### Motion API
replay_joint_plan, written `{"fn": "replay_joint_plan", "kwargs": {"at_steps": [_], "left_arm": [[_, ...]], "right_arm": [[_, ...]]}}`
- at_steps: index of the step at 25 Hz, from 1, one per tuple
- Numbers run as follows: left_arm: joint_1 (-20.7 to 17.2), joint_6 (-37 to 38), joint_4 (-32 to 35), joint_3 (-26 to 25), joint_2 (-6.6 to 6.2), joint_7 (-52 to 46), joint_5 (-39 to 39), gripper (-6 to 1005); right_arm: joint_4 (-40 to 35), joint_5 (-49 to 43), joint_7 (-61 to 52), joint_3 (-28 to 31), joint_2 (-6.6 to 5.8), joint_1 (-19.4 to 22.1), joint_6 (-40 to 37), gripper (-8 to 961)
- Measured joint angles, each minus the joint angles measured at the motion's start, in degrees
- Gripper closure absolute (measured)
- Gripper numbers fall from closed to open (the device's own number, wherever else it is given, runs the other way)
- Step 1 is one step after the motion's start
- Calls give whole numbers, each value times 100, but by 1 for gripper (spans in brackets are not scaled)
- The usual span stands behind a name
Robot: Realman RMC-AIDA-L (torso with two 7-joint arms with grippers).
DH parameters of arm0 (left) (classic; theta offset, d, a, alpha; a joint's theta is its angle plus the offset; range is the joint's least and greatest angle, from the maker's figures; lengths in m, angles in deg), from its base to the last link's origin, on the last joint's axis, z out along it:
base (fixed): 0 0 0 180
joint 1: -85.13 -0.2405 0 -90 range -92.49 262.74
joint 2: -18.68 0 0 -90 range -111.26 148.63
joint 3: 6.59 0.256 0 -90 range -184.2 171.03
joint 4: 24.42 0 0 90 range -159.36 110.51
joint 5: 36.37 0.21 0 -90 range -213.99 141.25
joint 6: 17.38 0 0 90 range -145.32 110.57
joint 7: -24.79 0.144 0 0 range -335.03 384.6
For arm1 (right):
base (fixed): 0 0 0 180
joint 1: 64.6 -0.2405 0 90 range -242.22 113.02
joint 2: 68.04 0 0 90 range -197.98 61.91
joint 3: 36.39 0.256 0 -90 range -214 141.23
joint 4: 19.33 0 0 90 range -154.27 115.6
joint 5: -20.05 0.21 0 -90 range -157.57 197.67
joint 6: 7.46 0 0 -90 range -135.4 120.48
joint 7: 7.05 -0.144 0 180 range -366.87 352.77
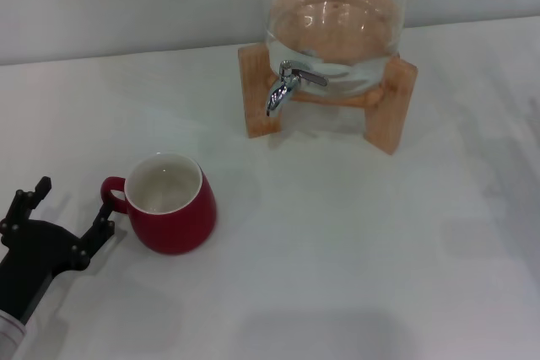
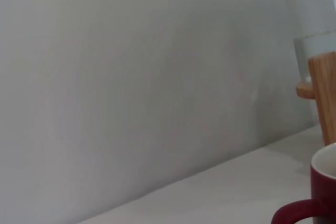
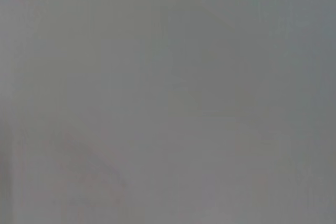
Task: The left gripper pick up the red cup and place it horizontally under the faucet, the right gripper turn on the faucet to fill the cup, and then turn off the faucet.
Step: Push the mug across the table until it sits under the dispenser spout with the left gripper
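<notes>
White table [image 1: 354, 259], left tool [image 1: 69, 206] spread beside red cup [image 1: 173, 204] handle (right tool unseen), faucet [image 1: 287, 86] beyond.

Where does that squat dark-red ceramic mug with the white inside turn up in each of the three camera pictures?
Head view: the squat dark-red ceramic mug stands upright on the white table, lower left, its handle toward the open black two-fingered left gripper.
Left wrist view: only part of its rim and handle shows in the bottom right corner.
Right wrist view: not in it; only blank grey.
Shared landmark: the wooden stand of the glass dispenser.
</notes>
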Motion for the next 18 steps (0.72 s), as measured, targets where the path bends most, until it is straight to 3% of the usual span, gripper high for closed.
{"fn": "replay_joint_plan", "kwargs": {"at_steps": [18], "left_arm": [[201,-97,-130,20,-20,58,-1,116]], "right_arm": [[11,0,0,-18,0,-9,-18,231]]}}
